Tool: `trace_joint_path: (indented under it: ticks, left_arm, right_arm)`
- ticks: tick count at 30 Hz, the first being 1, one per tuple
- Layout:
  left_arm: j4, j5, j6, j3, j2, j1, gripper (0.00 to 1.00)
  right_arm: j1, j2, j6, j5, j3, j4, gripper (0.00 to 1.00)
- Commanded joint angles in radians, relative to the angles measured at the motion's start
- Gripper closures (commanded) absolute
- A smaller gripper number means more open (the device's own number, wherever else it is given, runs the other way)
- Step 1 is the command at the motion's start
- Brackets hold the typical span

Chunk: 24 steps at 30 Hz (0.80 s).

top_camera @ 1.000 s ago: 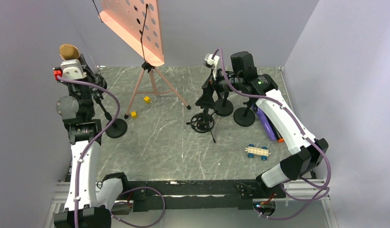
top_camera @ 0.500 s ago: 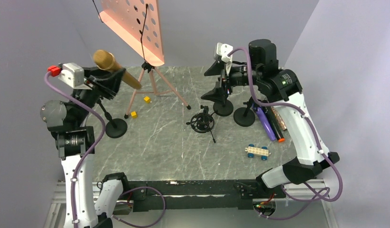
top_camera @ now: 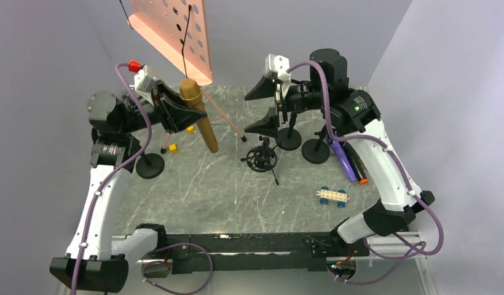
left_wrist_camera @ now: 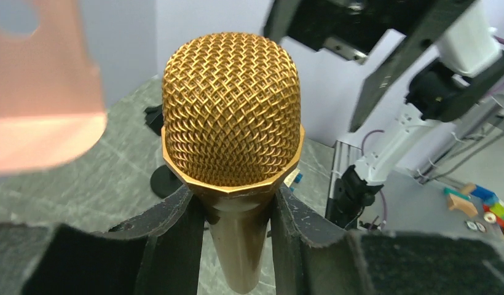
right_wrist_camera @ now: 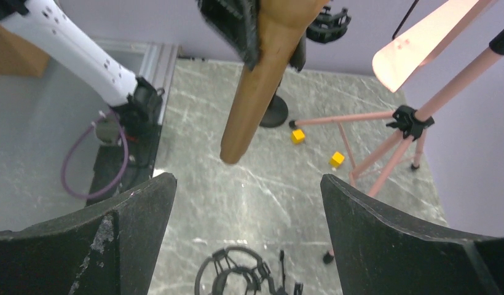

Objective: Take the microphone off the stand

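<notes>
My left gripper is shut on the gold microphone just below its mesh head. It holds it in the air, head up and handle slanting down, clear of the stand. In the left wrist view the mesh head fills the middle, with my fingers pressed on either side of the handle. The black stand with its round base stands at the left. The right wrist view shows the microphone hanging to one side of the stand's base. My right gripper is open and empty, facing the microphone.
A pink tripod music stand stands at the back, with yellow cubes near its legs. A black shock mount lies mid-table. Two more black round-based stands, a purple object and a toy car are on the right.
My left arm has carried the microphone from the far left, above the stand, rightward to the tripod. The right gripper has turned a little to the left, still open.
</notes>
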Motion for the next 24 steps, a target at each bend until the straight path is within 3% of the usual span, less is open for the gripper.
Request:
trace_joint_path:
  ticks: [1,8,15,18,21,22,23,24]
  left_arm:
    - [0.051,0.029,0.021,0.154,0.051,-0.091,1.00]
    - [0.055,0.006,0.033,0.349,0.187,-0.180,1.00]
    - [0.012,-0.019,0.079,0.423,0.243,-0.266,1.00]
    - [0.007,-0.026,0.088,0.435,0.255,-0.287,1.00]
    - [0.012,-0.033,0.084,0.443,0.261,-0.290,1.00]
    - [0.016,-0.038,0.084,0.443,0.261,-0.291,1.00]
    - [0.015,-0.051,0.085,0.442,0.260,-0.292,0.89]
    - [0.011,-0.072,0.089,0.439,0.256,-0.292,0.67]
  right_arm:
    - [0.027,0.057,0.213,-0.049,0.034,0.232,0.08]
    - [0.037,0.087,0.386,-0.065,-0.036,0.399,0.10]
    - [0.054,0.132,0.483,-0.080,0.007,0.489,0.17]
    - [0.055,0.142,0.493,-0.095,0.009,0.498,0.36]
    - [0.053,0.141,0.499,-0.094,-0.001,0.499,0.72]
    - [0.049,0.137,0.500,-0.082,-0.005,0.496,0.88]
    - [0.045,0.132,0.492,-0.068,-0.009,0.484,1.00]
    - [0.038,0.124,0.481,-0.054,-0.012,0.468,1.00]
